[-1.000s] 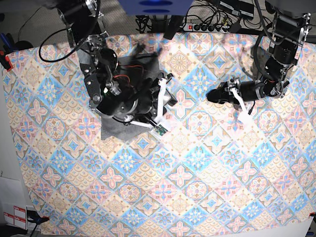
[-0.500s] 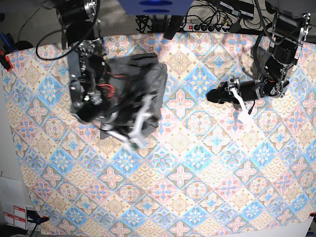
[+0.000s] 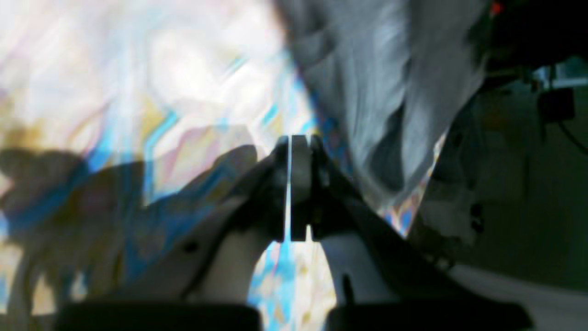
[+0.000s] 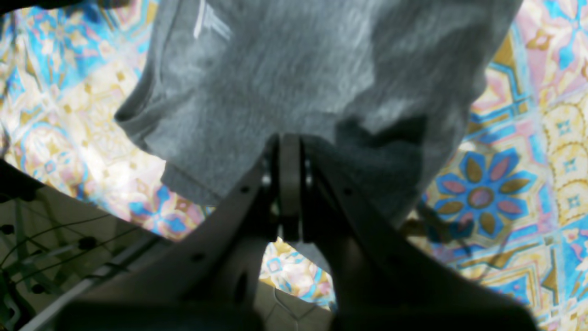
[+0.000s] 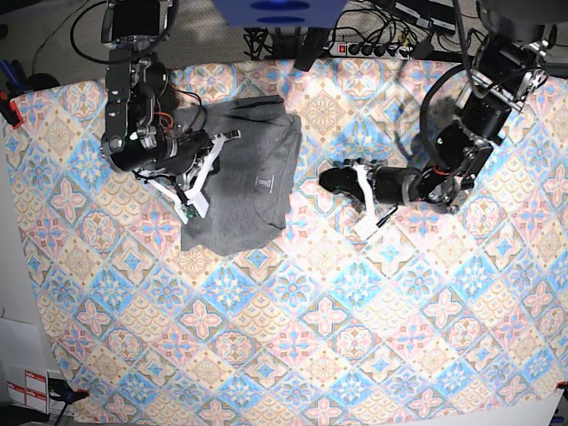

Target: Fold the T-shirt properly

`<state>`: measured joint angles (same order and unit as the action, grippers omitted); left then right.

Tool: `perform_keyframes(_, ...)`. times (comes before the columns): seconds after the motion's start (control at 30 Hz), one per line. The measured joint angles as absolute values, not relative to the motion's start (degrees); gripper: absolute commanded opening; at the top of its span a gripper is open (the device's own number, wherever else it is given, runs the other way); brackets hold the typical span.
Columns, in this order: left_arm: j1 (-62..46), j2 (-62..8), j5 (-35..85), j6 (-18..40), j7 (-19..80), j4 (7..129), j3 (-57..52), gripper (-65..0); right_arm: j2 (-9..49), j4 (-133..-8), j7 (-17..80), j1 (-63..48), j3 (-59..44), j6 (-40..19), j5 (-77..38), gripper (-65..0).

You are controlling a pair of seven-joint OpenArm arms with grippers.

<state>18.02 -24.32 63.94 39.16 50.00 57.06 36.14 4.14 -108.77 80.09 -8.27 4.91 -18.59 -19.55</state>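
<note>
The grey T-shirt [image 5: 253, 169] lies folded into a rough rectangle at the back left of the tiled tablecloth [image 5: 355, 311], its small white mark [image 5: 264, 182] facing up. My right gripper [image 5: 209, 173] hovers over the shirt's left edge. In the right wrist view its jaws are shut [image 4: 289, 184] just above the shirt [image 4: 294, 69], with no fabric between them; the mark [image 4: 206, 23] shows at the top left. My left gripper [image 5: 333, 182] is low over the cloth just right of the shirt. In the blurred left wrist view it is shut [image 3: 294, 184], with the shirt [image 3: 381, 82] ahead.
A power strip [image 5: 373, 49] and cables lie beyond the table's back edge. A red clamp [image 5: 9, 106] sits at the left edge. White sheets with red marks [image 5: 27, 389] lie on the floor at the front left corner.
My right arm has swung left off the shirt, uncovering the folded shirt. My left arm has moved left across the cloth towards the shirt's right edge.
</note>
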Motion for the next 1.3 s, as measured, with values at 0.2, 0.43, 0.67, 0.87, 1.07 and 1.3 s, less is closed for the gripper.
perform_keyframes(0.2, 19.2, -21.52, 60.95, 39.2, 52.77, 62.81, 35.88, -65.0, 4.14, -108.07, 80.01, -10.46, 4.43, -18.59, -15.0, -64.4)
perform_keyframes(0.43, 21.06, -11.2, 48.21, 39.68, 52.9, 67.55, 35.97, -65.0, 4.14, -99.59, 79.57, -9.87, 3.25, -18.57, -12.01, -64.6)
perform_keyframes(0.67, 21.12, -3.57, 37.71, 39.46, 51.86, 66.7, 35.48, -65.0, 4.1, -97.01, 79.53, -9.58, 3.73, -18.59, -12.25, -64.4)
perform_keyframes(0.87, 21.5, 3.81, 29.1, 39.68, 44.95, 61.43, 35.44, -65.0, 4.12, -94.91, 79.57, -9.87, 3.73, -18.59, -12.21, -64.6)
perform_keyframes(1.07, 25.21, 9.08, 25.74, 39.92, 30.11, 37.3, 35.44, -65.0, 4.12, -95.39, 79.79, -10.15, 3.75, -18.59, -12.19, -64.7)
perform_keyframes(1.3, 26.52, 8.08, 28.4, 40.21, 28.93, 33.26, 35.42, -65.0, 3.99, -100.77, 78.41, -13.45, 3.64, -18.63, -11.81, -64.8)
